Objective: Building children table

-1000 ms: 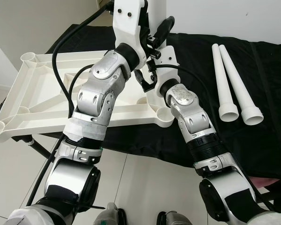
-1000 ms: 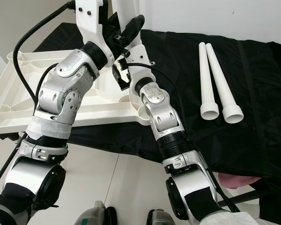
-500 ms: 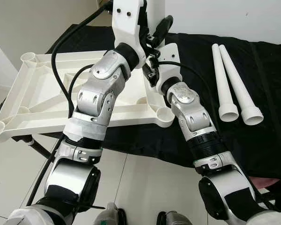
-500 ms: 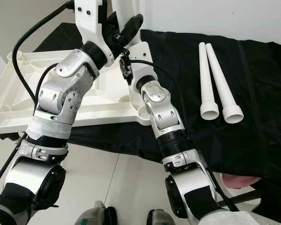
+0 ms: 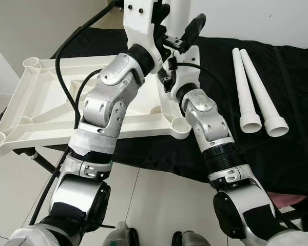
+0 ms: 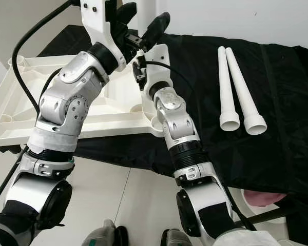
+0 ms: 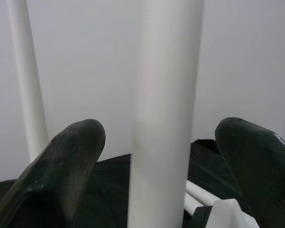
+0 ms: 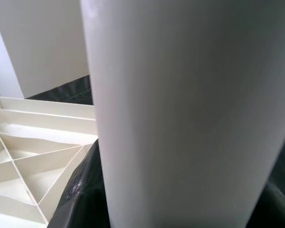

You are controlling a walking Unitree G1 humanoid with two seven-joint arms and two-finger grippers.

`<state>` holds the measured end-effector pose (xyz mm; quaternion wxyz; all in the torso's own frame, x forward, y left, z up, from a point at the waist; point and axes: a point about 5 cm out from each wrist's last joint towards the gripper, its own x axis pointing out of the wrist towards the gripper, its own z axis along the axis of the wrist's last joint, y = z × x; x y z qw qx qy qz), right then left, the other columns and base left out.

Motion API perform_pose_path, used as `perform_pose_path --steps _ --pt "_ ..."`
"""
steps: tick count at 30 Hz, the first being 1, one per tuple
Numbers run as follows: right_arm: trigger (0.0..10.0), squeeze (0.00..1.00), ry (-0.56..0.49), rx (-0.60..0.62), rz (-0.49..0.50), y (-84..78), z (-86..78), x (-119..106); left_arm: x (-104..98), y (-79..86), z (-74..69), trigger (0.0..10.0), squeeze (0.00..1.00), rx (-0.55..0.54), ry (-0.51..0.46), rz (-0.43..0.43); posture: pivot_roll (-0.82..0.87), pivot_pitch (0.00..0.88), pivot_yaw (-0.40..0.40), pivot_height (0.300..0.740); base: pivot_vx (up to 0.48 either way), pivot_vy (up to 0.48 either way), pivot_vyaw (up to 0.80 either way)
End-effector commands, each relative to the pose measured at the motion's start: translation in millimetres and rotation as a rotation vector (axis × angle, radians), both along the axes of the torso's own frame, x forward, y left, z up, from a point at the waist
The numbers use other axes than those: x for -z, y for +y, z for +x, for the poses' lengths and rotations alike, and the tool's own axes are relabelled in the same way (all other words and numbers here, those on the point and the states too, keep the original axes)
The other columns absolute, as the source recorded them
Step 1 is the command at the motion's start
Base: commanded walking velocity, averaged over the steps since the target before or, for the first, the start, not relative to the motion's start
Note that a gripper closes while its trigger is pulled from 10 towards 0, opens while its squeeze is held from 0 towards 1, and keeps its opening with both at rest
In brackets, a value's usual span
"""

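Observation:
A white table top [image 5: 46,102] lies upside down on a black cloth. One white leg [image 5: 178,13] is held upright in the air. My left gripper [image 7: 156,156] is open around this leg [image 7: 164,104], with a gap between each black finger and the leg. From the other side my right gripper [image 5: 170,68] is shut on the same leg, which is very close in the right wrist view [image 8: 190,109]. A second thin white leg [image 7: 23,80] stands upright farther off. Two more white legs [image 5: 244,87] [image 5: 264,97] lie side by side on the cloth to the right.
The black cloth [image 5: 297,118] covers the work surface up to a white wall. Its front edge hangs over pale floor tiles [image 5: 159,205]. The table top's near left corner [image 5: 0,141] juts past the cloth edge.
My right gripper has closed on the upright leg and its wrist has turned. The left arm has shifted up slightly. The table top and the lying legs have stayed put.

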<state>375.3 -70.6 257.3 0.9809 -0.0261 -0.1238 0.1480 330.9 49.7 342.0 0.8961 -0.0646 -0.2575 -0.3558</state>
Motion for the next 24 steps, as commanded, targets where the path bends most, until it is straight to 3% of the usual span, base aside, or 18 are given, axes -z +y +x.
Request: perform_pose_path --steps 1,3,7,8,11,12,19,21,24 --pt "10.0 0.0 -0.012 0.005 0.024 0.1 0.8 -5 -8 6.0 -4.1 10.0 0.0 0.024 -0.04 0.009 -0.05 0.083 0.045 0.74 0.0 0.0 0.0" --pt "10.0 0.0 -0.02 0.031 0.05 -6.3 0.4 -5 -10 18.8 -1.3 10.0 0.0 -0.009 -0.036 -0.019 -0.05 0.082 0.045 0.74 0.0 0.0 0.0" --pt "10.0 0.0 -0.031 0.052 0.062 -11.3 -0.5 -5 -11 27.7 0.2 10.0 0.0 -0.042 -0.04 -0.022 -0.05 0.078 0.045 0.74 0.0 0.0 0.0" --pt "10.0 0.0 -0.051 0.051 0.055 -14.5 -3.1 -3 -8 37.3 3.3 10.0 0.0 -0.081 -0.033 -0.019 -0.05 0.076 0.045 0.74 0.0 0.0 0.0" --pt "10.0 0.0 -0.063 0.046 0.049 -15.9 -4.9 -1 -7 43.0 5.3 10.0 0.0 -0.103 -0.026 -0.019 -0.05 0.076 0.045 0.74 0.0 0.0 0.0" --pt "10.0 0.0 -0.084 0.021 0.048 -18.6 -10.6 2 2 61.1 11.2 10.0 0.0 -0.168 -0.006 0.013 -0.05 0.071 0.047 0.74 0.0 0.0 0.0" --pt "10.0 0.0 -0.094 0.01 0.038 -20.4 -15.0 6 16 75.7 11.4 10.0 0.0 -0.255 -0.029 0.127 -0.05 0.065 0.048 0.74 0.0 0.0 0.0" --pt "10.0 0.0 -0.101 0.016 0.022 -22.7 -16.6 9 26 82.0 7.6 10.0 0.0 -0.282 -0.047 0.188 -0.05 0.065 0.048 0.74 0.0 0.0 0.0" --pt "10.0 0.0 -0.103 0.02 0.015 -25.8 -18.4 14 39 89.1 5.2 10.0 0.0 -0.299 -0.026 0.213 -0.05 0.059 0.047 0.74 0.0 0.0 0.0"
